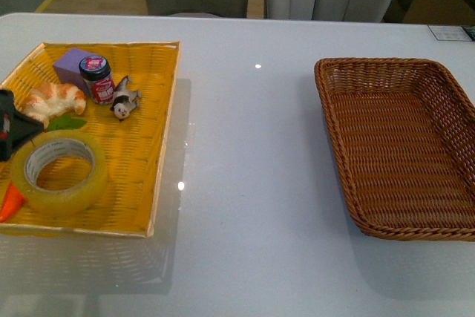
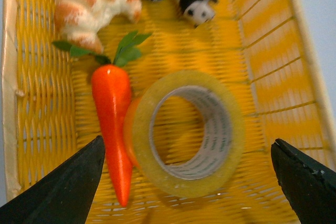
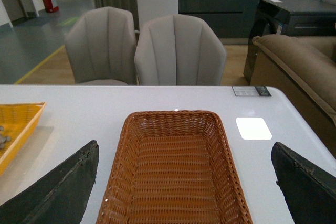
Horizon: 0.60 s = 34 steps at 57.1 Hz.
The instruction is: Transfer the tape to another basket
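A white desk [image 1: 252,183] carries two containers. By the desk's left edge lies a flat bright yellow woven tray [image 1: 141,176]. In the tray's near left corner the tape [image 1: 59,202], a wide roll of yellowish see-through film on a white printed core, lies flat with its hole facing up. An orange toy carrot [image 2: 113,114] with green leaves lies right against the roll, on the side nearer the desk's left edge. The left claw [image 2: 187,148] hangs over this corner, released and spread wide, grasping nothing. Seen from its wrist, its two black fingers [image 2: 68,187] stand well apart with the roll and the carrot between them, and neither finger touches the roll. Further back in the tray are a croissant [image 1: 52,100], a purple block [image 1: 73,64] in the far left corner, a small jar [image 1: 97,79] with a dark lid and a red label, and a small black-and-white toy animal [image 1: 124,99] just beside the jar. The middle of the desk is bare. By the desk's right edge sits the basket [image 1: 401,161], dark brown wicker, rectangular, with a raised rounded rim and nothing inside. The right claw [image 3: 185,149] does not show from the front. From its wrist, its fingers are released and spread wide, holding nothing, with the basket seen between them.
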Each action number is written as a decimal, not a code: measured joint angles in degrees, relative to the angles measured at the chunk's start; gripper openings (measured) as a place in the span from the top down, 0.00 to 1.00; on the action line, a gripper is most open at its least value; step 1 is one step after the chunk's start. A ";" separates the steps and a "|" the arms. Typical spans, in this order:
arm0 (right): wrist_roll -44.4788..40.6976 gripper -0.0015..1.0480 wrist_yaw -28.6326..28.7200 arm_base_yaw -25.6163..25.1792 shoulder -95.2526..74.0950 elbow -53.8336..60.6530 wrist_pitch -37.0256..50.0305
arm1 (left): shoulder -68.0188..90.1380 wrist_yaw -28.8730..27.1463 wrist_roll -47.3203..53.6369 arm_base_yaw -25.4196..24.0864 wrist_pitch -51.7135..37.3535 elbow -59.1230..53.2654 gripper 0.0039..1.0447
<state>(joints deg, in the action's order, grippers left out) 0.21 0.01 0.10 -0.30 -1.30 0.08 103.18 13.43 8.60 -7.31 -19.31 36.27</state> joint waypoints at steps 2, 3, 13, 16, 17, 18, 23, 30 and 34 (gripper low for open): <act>0.00 0.09 0.00 0.00 0.00 0.00 0.00 | 2.05 -0.61 0.37 -0.31 -0.28 0.50 0.08; 0.00 0.09 0.00 0.00 0.00 0.00 0.00 | 3.43 -1.05 0.61 -0.50 -0.35 0.87 0.08; 0.00 0.09 0.00 0.00 0.00 0.00 0.00 | 10.62 -3.80 1.22 -1.46 -0.63 3.63 0.08; 0.00 0.09 0.00 0.00 0.00 0.00 0.00 | 11.74 -4.46 1.29 -1.38 -0.79 4.55 0.08; 0.00 0.09 0.02 0.00 0.00 0.00 0.00 | 12.20 -4.52 1.33 -1.29 -0.85 4.90 0.08; 0.00 0.09 0.02 0.00 0.00 0.00 0.00 | 12.37 -4.59 1.33 -1.27 -0.85 5.09 0.08; 0.00 0.09 0.00 0.00 0.00 0.00 0.00 | 13.62 -5.22 1.36 -0.48 -0.85 6.64 0.08; 0.00 0.09 0.00 0.00 0.00 0.00 0.00 | 15.67 -6.95 1.49 1.03 -0.33 9.03 0.08; 0.00 0.09 0.00 0.00 0.00 0.00 0.00 | 17.88 -8.87 1.66 1.68 0.74 10.71 0.08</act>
<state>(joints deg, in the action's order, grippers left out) 0.21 0.01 0.10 -0.30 -1.30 0.08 121.05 4.56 10.26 -5.63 -18.57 46.98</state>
